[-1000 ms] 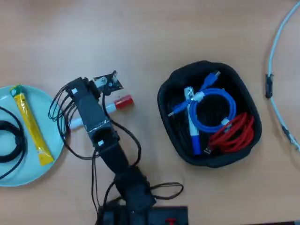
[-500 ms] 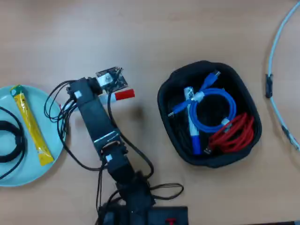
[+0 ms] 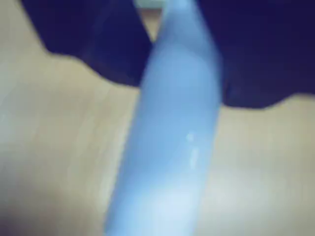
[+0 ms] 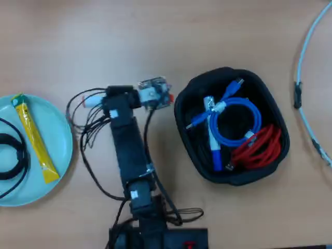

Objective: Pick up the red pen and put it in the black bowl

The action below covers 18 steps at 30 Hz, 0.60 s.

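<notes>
Overhead view: arm base at the near edge, links reaching away to the gripper (image 4: 155,96), just left of the black bowl (image 4: 182,111). Clamped on the red pen (image 4: 93,101), long axis lying left-right, white end poking out left of the wrist, red cap toward the bowl, mostly hidden. Blurred pale barrel (image 3: 172,132) filling the wrist view above the wooden table (image 4: 155,36). Far left: teal plate (image 4: 62,129) holding a yellow sachet (image 4: 33,137).

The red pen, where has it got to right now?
In the overhead view the red pen is held crosswise in the claw, between the teal plate and the black bowl.
</notes>
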Motion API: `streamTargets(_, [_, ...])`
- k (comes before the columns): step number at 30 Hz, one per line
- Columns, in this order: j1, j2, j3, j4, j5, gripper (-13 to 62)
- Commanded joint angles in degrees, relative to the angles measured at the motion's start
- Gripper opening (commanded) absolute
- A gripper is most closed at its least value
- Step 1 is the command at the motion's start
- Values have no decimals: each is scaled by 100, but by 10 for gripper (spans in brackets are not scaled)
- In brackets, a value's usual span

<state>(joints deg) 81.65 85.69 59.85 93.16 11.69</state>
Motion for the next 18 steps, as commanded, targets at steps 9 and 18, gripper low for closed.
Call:
streamTargets(9, [1503,404,-677,-1037,246,-62])
streamTargets(18, [2452,369,-650,-1450,246,-62])
